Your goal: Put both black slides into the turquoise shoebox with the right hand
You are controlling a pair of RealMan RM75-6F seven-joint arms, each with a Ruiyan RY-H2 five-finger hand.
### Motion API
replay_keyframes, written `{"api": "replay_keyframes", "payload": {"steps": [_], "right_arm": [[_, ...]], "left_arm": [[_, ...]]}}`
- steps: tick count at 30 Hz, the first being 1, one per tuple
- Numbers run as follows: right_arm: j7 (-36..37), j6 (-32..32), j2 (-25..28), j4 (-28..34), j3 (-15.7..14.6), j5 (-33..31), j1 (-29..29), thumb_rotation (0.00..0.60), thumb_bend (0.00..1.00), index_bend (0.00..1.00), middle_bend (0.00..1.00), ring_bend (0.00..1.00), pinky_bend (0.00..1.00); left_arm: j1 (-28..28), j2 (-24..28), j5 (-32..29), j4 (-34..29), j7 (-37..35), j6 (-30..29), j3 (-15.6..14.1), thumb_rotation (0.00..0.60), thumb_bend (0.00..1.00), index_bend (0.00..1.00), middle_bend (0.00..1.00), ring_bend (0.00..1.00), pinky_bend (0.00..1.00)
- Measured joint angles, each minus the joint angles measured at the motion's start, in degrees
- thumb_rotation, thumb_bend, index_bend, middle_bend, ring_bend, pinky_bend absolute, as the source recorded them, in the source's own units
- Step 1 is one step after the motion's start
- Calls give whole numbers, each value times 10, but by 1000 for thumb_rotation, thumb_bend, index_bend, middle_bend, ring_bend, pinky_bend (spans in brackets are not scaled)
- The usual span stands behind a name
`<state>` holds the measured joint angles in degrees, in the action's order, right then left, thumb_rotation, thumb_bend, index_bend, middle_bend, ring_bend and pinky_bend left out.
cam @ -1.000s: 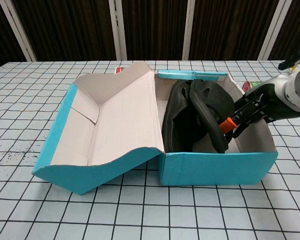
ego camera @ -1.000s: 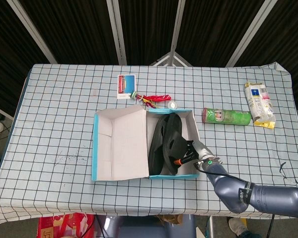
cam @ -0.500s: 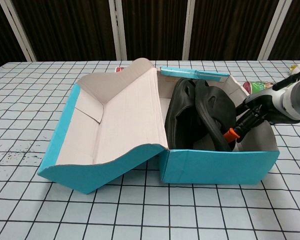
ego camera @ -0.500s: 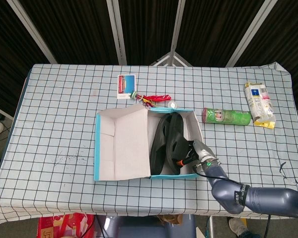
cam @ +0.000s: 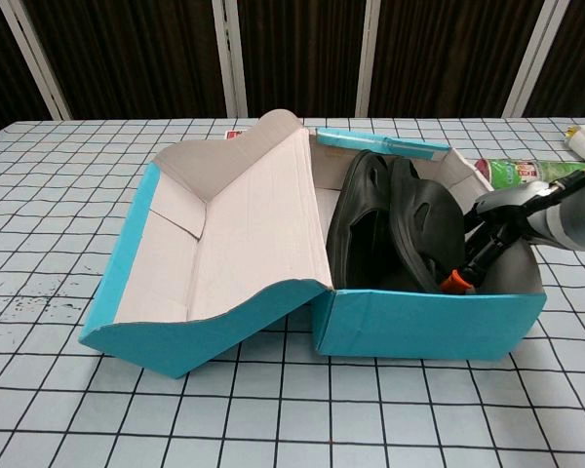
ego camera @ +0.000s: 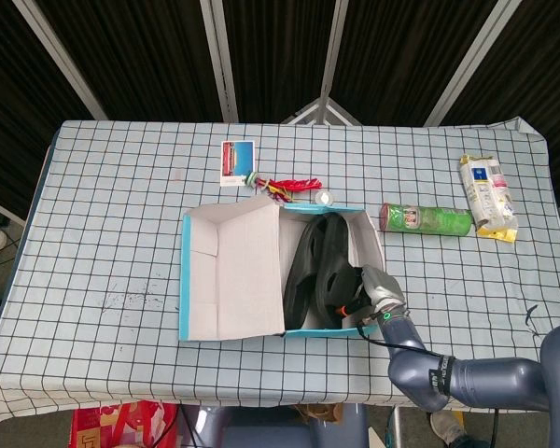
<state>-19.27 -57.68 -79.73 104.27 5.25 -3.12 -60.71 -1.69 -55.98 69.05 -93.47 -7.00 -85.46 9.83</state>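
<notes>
The turquoise shoebox (ego camera: 198,322) (cam: 429,327) stands mid-table with its lid (cam: 234,234) folded open to the left. Both black slides stand on edge inside it, side by side: the left slide (cam: 366,234) and the right slide (cam: 427,226), seen together as a dark mass of slides (ego camera: 322,271) in the head view. My right hand (ego camera: 371,291) (cam: 486,249) reaches over the box's right wall, its dark fingers and an orange-tipped finger (cam: 455,281) gripping the right slide's lower edge. My left hand shows in neither view.
A green can (ego camera: 427,219) (cam: 512,171) lies right of the box, with a snack packet (ego camera: 487,196) beyond it. Behind the box lie a picture card (ego camera: 237,161), a red bundle (ego camera: 294,185) and a small white piece (ego camera: 324,198).
My right hand has sunk lower into the box and drawn nearer the front wall. The slides have tipped more upright, and the box with its lid has shifted slightly right.
</notes>
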Motion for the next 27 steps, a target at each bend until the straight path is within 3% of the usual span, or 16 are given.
{"api": "replay_keyframes", "payload": {"steps": [10, 27], "right_arm": [[-56, -80, -39, 10, 6, 2, -5, 600, 509, 525, 515, 349, 95], [-177, -191, -125, -15, 97, -92, -37, 600, 509, 525, 528, 361, 96]], "left_arm": [[0, 0, 1, 0, -2, 0, 0, 600, 373, 83, 0, 0, 87], [-2, 3, 1, 4, -15, 2, 0, 600, 373, 83, 0, 0, 87]]}}
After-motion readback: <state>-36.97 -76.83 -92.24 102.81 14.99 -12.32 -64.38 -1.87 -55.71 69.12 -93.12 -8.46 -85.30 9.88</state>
